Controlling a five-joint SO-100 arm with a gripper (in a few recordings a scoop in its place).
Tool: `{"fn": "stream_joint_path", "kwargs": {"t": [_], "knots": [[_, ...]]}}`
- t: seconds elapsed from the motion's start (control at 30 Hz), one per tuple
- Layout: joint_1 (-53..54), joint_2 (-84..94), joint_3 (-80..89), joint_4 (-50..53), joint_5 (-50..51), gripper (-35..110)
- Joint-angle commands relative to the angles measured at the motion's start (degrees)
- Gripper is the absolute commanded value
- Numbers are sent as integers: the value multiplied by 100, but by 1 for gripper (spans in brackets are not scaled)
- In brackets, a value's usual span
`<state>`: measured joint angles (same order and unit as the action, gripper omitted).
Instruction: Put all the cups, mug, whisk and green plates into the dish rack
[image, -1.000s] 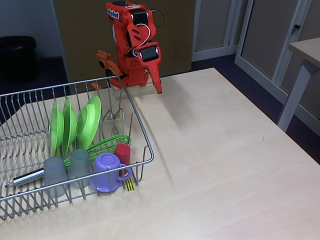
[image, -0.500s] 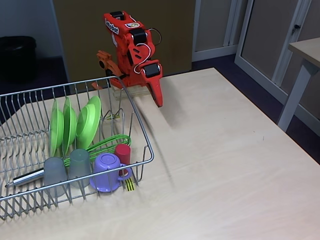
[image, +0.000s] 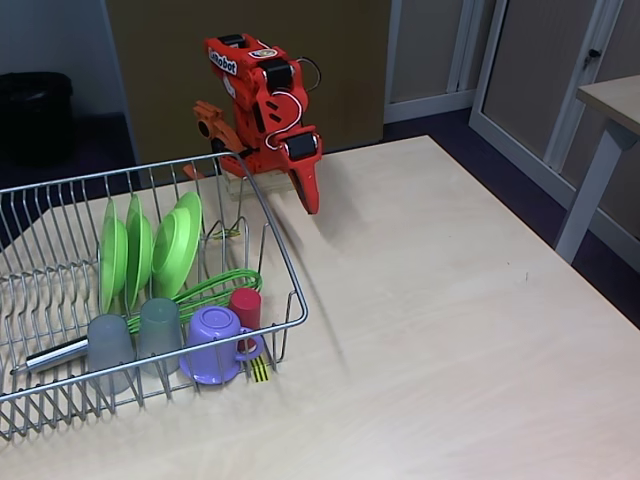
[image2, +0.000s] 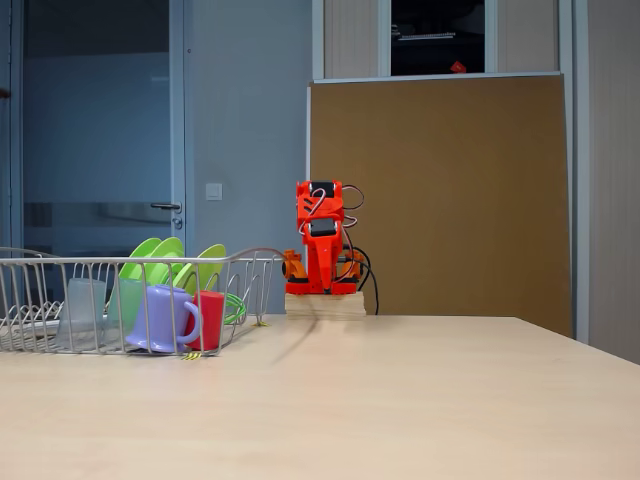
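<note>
The silver wire dish rack fills the table's left side. Three green plates stand on edge in it. In front of them are two grey cups, the purple mug and a red cup, all upside down. The whisk lies behind the cups, its silver handle pointing left. My orange gripper hangs shut and holds nothing, folded down at the arm's base, beyond the rack's far right corner.
The light wooden table stretches bare to the right of the rack. A second table's leg stands off the far right edge. A black bin sits on the floor at the back left.
The arm has folded lower and slightly left, bringing the gripper tip down toward the table near the base. Everything in the rack is unchanged.
</note>
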<state>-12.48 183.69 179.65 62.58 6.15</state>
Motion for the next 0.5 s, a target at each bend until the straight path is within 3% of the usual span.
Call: {"fn": "stream_joint_path", "kwargs": {"t": [0.0, 0.47], "knots": [[-220, 132, 35, 378, 264, 0], [-475, 668, 35, 668, 123, 0]]}}
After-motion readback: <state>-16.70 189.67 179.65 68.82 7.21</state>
